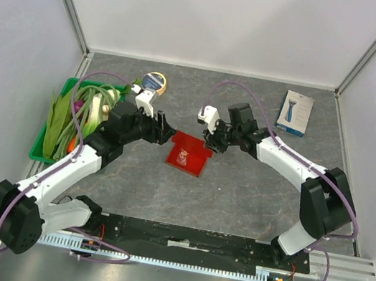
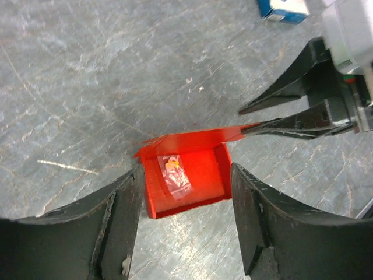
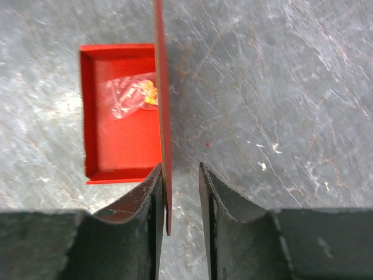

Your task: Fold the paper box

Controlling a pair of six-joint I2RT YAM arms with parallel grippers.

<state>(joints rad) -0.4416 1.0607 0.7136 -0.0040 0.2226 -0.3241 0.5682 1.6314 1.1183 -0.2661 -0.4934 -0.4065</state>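
Two grippers: both of yours meet at the paper box (image 1: 188, 154) near the middle of the table (image 1: 251, 195), the left gripper (image 1: 168, 134) off its far left corner and the right gripper (image 1: 209, 144) at its far right corner.
Paper box: it lies on the table as a shallow red tray, open side up, with low walls raised along its sides. One long flap (image 3: 162, 87) stands upright from one edge.
Left gripper state: your fingers (image 2: 119, 210) are spread wide in the air well above the table, off the box's far left corner.
Right gripper state: your jaws stand slightly apart with the upright flap between them. The flap sits against one finger (image 3: 152, 198) and a clear gap shows to the other, so nothing is pinched.
Inside the box: a small clear bag (image 3: 129, 93) holding orange bits lies on the box floor.
Left edge: a green tray (image 1: 36, 146) of long green stalks (image 1: 68, 116) sits beside your left arm.
Far side: a round roll (image 1: 156, 81) sits behind the left gripper. A white-and-blue box (image 1: 295, 113) lies toward the far right corner, well apart from the paper box.
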